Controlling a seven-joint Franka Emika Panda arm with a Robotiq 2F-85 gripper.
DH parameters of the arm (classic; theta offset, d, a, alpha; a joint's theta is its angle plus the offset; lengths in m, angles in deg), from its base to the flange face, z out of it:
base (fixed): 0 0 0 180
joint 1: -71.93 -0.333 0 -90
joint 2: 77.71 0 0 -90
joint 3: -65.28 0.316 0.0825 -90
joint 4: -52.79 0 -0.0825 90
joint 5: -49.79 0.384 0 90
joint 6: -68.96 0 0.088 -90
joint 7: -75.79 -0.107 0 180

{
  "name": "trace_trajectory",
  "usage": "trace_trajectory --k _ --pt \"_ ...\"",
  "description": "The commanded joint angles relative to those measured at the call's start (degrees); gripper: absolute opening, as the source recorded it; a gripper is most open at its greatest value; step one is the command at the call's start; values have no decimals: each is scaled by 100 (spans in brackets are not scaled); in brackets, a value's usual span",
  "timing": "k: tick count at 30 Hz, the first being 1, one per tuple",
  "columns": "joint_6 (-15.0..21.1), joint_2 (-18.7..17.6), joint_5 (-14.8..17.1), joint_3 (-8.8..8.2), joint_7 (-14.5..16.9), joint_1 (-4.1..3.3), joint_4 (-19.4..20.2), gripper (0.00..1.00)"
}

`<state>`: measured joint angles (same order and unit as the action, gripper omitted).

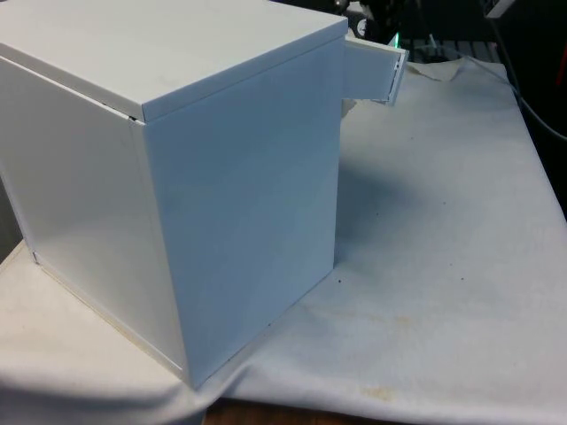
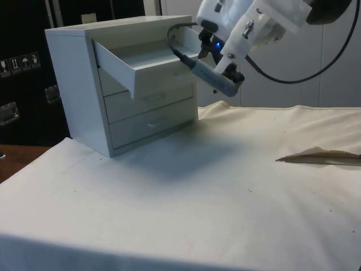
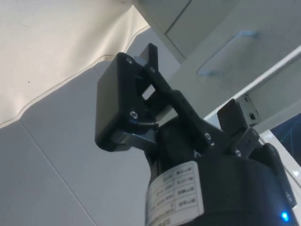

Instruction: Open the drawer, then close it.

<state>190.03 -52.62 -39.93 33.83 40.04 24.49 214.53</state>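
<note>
**Top drawer pulled out, tool at its front edge**

Front view: the drawer (image 1: pixel 376 71) juts from the chest (image 1: pixel 177 177) toward 2 o'clock.

Side view: the tool (image 2: pixel 183 56) reaches over the drawer (image 2: pixel 141 68) front from 3 o'clock; closing means pushing toward 10 o'clock.

Wrist view: fingers (image 3: pixel 155 84) stand fully apart, holding nothing; the label (image 3: pixel 181 193) is unreadable.

The light is even and soft and comes from above. In the front view the top of the chest of drawers (image 1: pixel 168 44) is bright, and its side toward the camera is dimmer and looks bluish. The chest throws a soft shadow on the white cloth (image 1: pixel 443 266), below the gripper (image 2: pixel 217 79). In the side view the cabinets behind the chest are very dark. In the wrist view the gripper body is fairly sharp, almost black, with visible detail.
</note>
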Motion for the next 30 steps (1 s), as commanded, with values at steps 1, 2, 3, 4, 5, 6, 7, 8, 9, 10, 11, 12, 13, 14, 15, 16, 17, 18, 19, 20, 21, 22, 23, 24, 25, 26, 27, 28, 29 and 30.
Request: trace_trajectory --k 1,2,3,4,5,6,7,8,9,10,11,12,13,14,15,16,17,18,19,20,21,22,23,24,25,26,27,28,29,30 --pt "109 -29 -74 -57 -23 17 6 100" --pt "132 -52 -92 -86 -34 17 6 99" --pt "143 -57 -103 -103 -34 17 11 95" --pt "63 -80 -40 -69 -29 6 0 87" --pt "143 -63 -109 -115 -34 17 11 87" --pt "149 -63 -109 -120 -34 17 11 81" --pt "149 -63 -115 -126 -40 17 17 75" --pt "155 -63 -115 -132 -40 17 17 70" --pt "155 -63 -120 -132 -40 17 23 65" --pt "155 -63 -120 -138 -40 17 23 60" --pt "155 -63 -120 -143 -40 17 23 54" --pt "160 -63 -126 -149 -40 17 29 43" --pt "160 -63 -126 -155 -40 17 29 38" --pt "160 -63 -126 -155 -40 17 29 34" --pt "166 -63 -126 -160 -40 17 29 29" --pt "80 -86 -46 -126 -29 6 11 24" --pt "166 -63 -126 -160 -40 17 29 24" --pt "166 -63 -126 -160 -40 17 29 19" --pt "166 -63 -126 -160 -40 17 29 13" --pt "155 -57 -126 -155 -29 17 23 5" --pt "195 -80 -132 -212 23 40 -52 0" --pt "206 -92 -132 -235 40 46 -92 0" --pt "223 -103 -138 -275 69 52 -132 0" --pt "92 -92 -57 -223 34 17 -109 0" --pt "241 -115 -138 -315 97 46 -172 0" --pt "264 -126 -138 -361 120 40 -212 0" --pt "298 -143 -143 -407 149 40 -252 0" --pt "332 -160 -143 -458 189 40 -304 0" --pt "395 -195 -149 -550 235 34 -395 0" --pt "424 -218 -149 -590 258 29 -435 0"
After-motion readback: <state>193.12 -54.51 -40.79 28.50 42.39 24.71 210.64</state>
